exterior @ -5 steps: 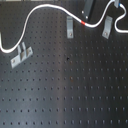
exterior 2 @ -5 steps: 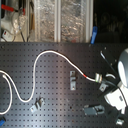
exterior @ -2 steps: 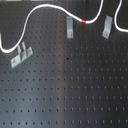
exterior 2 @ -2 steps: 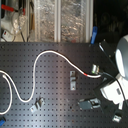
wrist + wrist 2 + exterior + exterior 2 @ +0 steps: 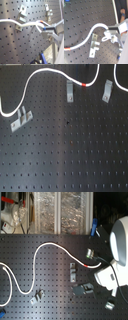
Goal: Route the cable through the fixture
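The white cable (image 5: 47, 72) curves across the black perforated board, its red band (image 5: 83, 85) just right of the middle metal clip (image 5: 70, 91). In the second exterior view the cable (image 5: 37, 259) loops from the left, and the band (image 5: 89, 266) sits beside a clip (image 5: 73, 273), close to the white arm (image 5: 120, 242). In both wrist views my gripper (image 5: 44, 31) (image 5: 108, 35) is shut on the cable (image 5: 27, 24) (image 5: 95, 27) just past the band (image 5: 41, 22). The cable runs along the foot of one clip (image 5: 21, 17); whether it sits inside is unclear.
More clips stand on the board: one at the first exterior view's left (image 5: 20, 119), one at its right (image 5: 107, 90), others (image 5: 37, 296) (image 5: 89, 253) (image 5: 109, 304) in the second exterior view. A shelf with clutter (image 5: 60, 212) lies behind the board.
The arm has carried the held cable toward the second exterior view's left. The red band has stayed at about the same spot.
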Robot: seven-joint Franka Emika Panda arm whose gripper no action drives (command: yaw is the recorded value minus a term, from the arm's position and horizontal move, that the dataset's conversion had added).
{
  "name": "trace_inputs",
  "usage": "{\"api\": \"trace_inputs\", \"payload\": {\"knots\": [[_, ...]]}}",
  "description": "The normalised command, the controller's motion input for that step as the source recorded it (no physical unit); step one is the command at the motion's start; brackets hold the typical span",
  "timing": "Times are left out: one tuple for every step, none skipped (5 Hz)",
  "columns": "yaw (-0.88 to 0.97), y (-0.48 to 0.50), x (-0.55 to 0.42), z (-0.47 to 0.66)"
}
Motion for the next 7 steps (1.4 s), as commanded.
{"api": "trace_inputs", "payload": {"knots": [[0.18, 0.194, -0.504, -0.11], [0.18, 0.252, -0.392, -0.02], [0.0, 0.453, 0.297, 0.02], [0.0, 0.013, -0.005, 0.0], [0.0, -0.265, 0.426, 0.46], [-0.14, -0.059, 0.656, 0.31], [-0.07, -0.164, 0.446, 0.35]]}}
